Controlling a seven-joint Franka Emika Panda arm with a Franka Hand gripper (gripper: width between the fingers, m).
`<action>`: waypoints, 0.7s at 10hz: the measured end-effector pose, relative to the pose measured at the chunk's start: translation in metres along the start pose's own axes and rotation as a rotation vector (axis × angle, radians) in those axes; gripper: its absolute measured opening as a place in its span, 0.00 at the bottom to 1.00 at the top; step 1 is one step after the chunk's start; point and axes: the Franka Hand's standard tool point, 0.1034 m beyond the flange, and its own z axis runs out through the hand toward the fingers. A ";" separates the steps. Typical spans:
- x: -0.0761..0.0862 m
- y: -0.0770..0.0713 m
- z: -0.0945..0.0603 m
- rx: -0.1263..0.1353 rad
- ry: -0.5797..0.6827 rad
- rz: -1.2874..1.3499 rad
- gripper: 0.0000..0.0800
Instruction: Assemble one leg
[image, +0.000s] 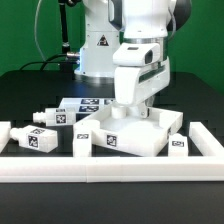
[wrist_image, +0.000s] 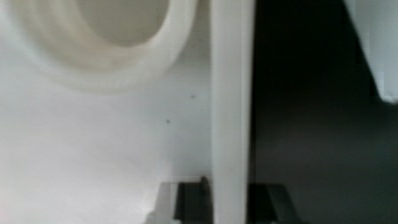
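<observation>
Two legs, short white posts with tag markers, lie on the black table at the exterior view's left: one leg (image: 52, 117) behind, another leg (image: 35, 139) in front. None shows in the wrist view. The wide white tabletop (image: 140, 138) lies in the middle. My gripper (image: 128, 106) is down on its back rim. In the wrist view the gripper (wrist_image: 228, 203) has its dark fingers (wrist_image: 189, 203) on either side of the tabletop's raised rim (wrist_image: 228, 100), touching it. A round socket (wrist_image: 107, 40) in the tabletop shows beside the rim.
A low white wall (image: 110, 168) runs along the front of the work area. The marker board (image: 86, 103) lies behind the tabletop. Another small white part (image: 178, 148) lies at the tabletop's right corner. The robot's base (image: 98, 45) stands at the back.
</observation>
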 end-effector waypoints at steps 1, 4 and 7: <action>-0.004 0.009 0.002 0.001 -0.003 -0.091 0.07; 0.003 0.031 0.004 -0.001 -0.011 -0.261 0.07; 0.003 0.032 0.004 -0.002 -0.012 -0.280 0.07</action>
